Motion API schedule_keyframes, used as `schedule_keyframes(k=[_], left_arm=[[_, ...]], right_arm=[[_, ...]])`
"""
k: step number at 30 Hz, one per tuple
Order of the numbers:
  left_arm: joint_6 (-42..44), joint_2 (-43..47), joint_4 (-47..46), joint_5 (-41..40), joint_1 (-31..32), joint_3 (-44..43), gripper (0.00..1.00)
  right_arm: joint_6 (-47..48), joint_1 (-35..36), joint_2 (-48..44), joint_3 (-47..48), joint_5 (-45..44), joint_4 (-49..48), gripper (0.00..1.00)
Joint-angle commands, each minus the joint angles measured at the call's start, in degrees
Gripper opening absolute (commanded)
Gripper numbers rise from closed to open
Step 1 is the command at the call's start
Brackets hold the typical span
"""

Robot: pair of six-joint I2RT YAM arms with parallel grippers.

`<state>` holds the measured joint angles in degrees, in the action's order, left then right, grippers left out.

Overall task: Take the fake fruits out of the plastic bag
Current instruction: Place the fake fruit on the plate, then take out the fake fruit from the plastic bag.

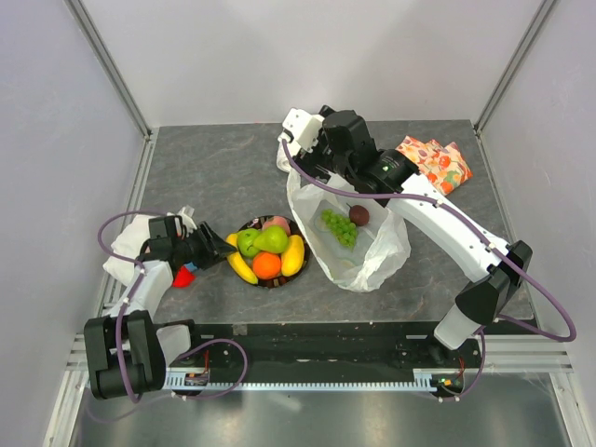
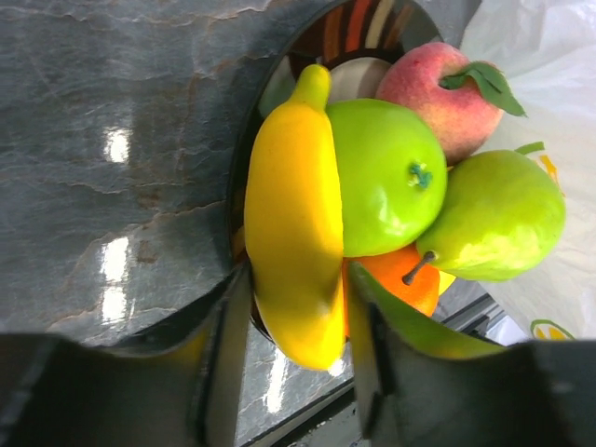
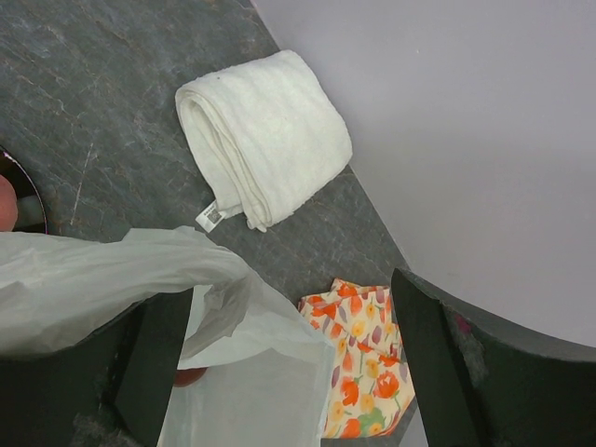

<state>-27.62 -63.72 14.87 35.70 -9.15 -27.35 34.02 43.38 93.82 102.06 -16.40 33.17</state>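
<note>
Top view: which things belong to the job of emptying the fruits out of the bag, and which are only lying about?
Job: plastic bag; grapes and dark red fruit inside it; bananas, apple, pear, orange, peach on the plate.
Lying about: folded white cloth; patterned orange fabric.

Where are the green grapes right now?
In the top view, the green grapes lie inside the plastic bag at centre-right, beside the dark red fruit and to the right of the plate.
</note>
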Motion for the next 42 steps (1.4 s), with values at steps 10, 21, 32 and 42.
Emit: schedule_keyframes(k=[10,21,32,42], left_arm=[[1.42,-2.02,7.34,-4.51,-0.08,-3.84,0.8],[6.17,12.92,17.04,4.54,0.09,-15.88,0.99],[27.07,-1.2,6.23,-2.73,24.69,-42.57,0.99],[28.14,-16.6,-0.28,5.86,28.48,-59.21,0.99]], right_arm=[[-0.53,0.13,0.4,3.58,-1.0,0.67,0.95],[-1.41,0.22,-8.38,2.27,-3.01,3.13,0.98],[-6.24,-2.41,-19.99,-1.86,0.66,8.22,0.98],[-9.94,-2.59,-23.77,-10.3,16.32,18.86,0.93]])
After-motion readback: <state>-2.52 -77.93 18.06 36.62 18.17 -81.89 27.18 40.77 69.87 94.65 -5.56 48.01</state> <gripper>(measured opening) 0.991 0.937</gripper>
